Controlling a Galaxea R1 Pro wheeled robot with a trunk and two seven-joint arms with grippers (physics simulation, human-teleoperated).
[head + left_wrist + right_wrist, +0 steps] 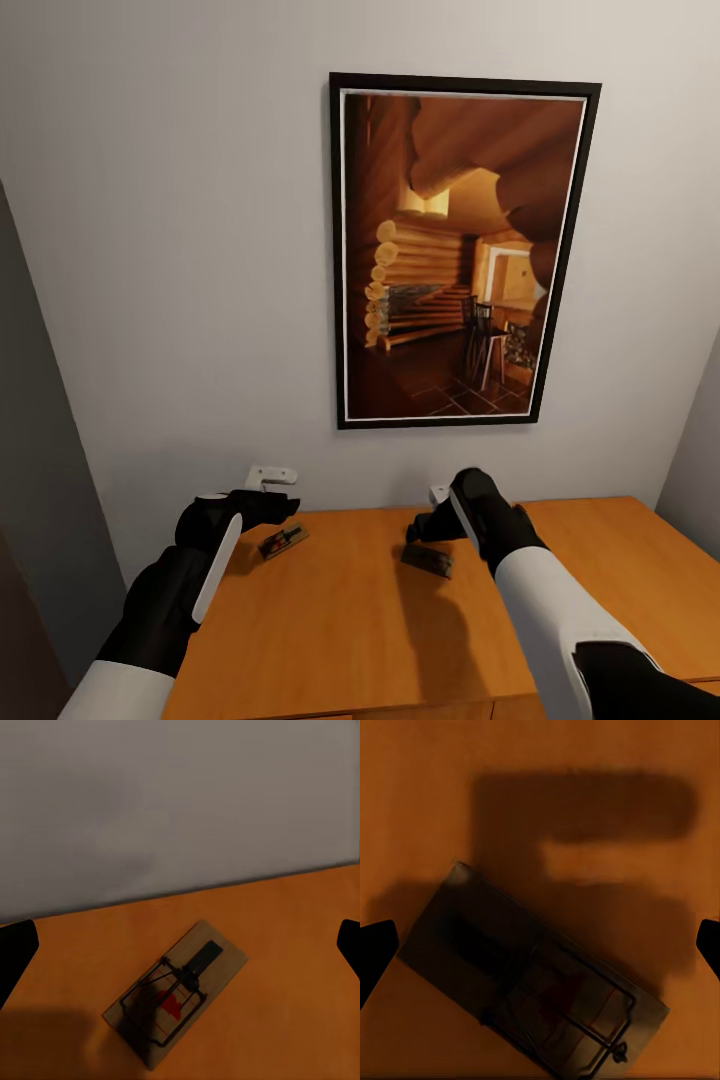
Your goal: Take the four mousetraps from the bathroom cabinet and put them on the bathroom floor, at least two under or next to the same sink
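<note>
Two mousetraps lie flat on the orange-brown top of the cabinet [350, 630], close to the wall. The left mousetrap [283, 540] [176, 994] sits just beyond my left gripper [288, 506], which hovers above it, open and empty; its dark fingertips [15, 954] stand far apart. The right mousetrap [428, 560] [536, 979] lies in shadow directly below my right gripper [418, 528], also open, with its fingertips [375, 954] wide on either side and nothing between them.
A pale wall rises right behind the cabinet, with a large black-framed picture [460, 250] of a log interior hanging above it. The cabinet top extends to the right [620, 570]. A grey panel [40, 480] stands at the left.
</note>
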